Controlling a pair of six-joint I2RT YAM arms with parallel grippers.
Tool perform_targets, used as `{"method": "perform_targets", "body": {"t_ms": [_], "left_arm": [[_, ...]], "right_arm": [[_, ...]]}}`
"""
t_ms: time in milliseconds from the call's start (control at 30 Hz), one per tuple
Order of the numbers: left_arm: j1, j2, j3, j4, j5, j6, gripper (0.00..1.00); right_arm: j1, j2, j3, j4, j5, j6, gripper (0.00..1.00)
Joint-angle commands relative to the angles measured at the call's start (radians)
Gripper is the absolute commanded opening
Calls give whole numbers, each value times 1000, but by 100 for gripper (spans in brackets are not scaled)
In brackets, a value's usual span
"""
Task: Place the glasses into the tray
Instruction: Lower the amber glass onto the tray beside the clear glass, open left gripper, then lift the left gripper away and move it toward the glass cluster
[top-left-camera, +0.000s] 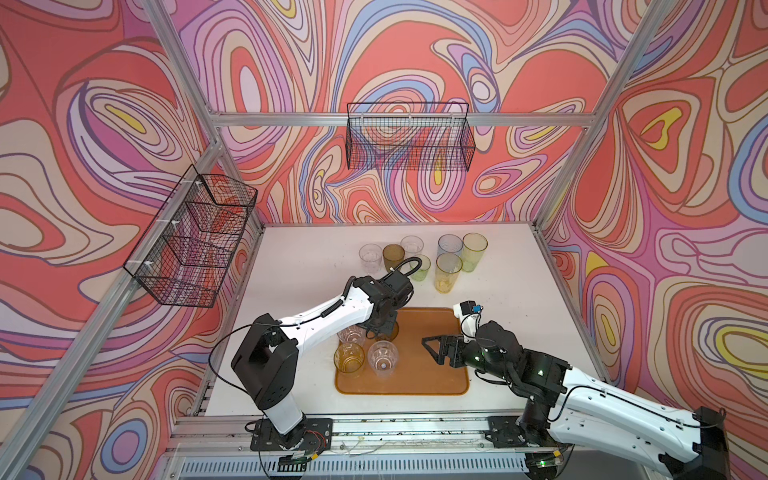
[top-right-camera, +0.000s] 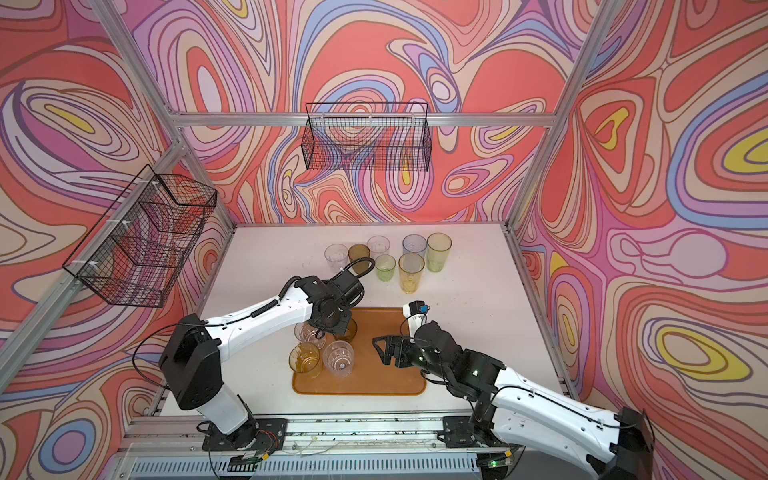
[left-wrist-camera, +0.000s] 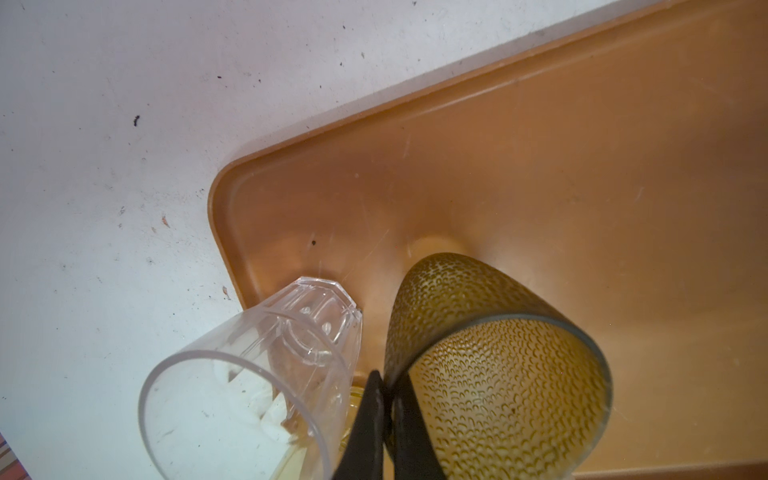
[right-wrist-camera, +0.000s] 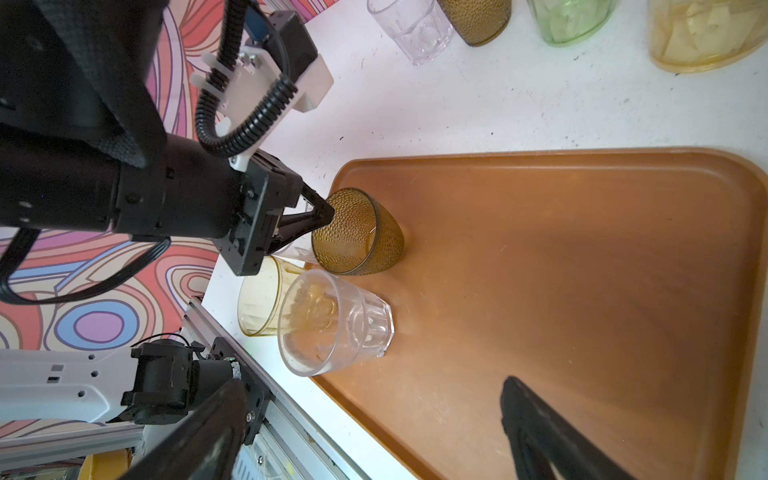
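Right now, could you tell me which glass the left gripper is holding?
The dark olive-brown dimpled tumbler over the tray: the left gripper pinches its rim, while the amber glass and two clear glasses beside it stand free.

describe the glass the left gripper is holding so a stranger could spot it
Find the orange-brown tray at the table's front; four short glasses cluster at its left end. It is the dark olive-brown glass, its rim pinched by the left gripper: the only dimpled one, beside clear and amber neighbours.

Eleven glasses (top-left-camera: 448, 272), one tray (top-left-camera: 432, 374) (two baskets (top-left-camera: 409, 141))
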Motion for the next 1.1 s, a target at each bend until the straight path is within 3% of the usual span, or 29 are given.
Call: {"method": "perform_targets", "body": {"t_ms": [0,233,367,600,833,1067], "left_arm": [[-3,9,-17,-11,-9,11,2],[-3,5,-29,-8,-8,6,14],[-3,-5,-32,-10,-11,6,30],[-3,-25,-3,-24,-44,19,38],[-2,-43,31,-27,-110,30,71],[9,-65,74,10,-90,44,82]], "right_arm": [[-5,2,-5,9,16,8,98],[-5,1,-6,5,17,12,98],[-5,-2,-11,2,19,17,98],[-5,-16,-16,-1,19,23,98],[-5,-33,-10,-23,25,25,98],[-5,-29,11,-41,35,18,98]]}}
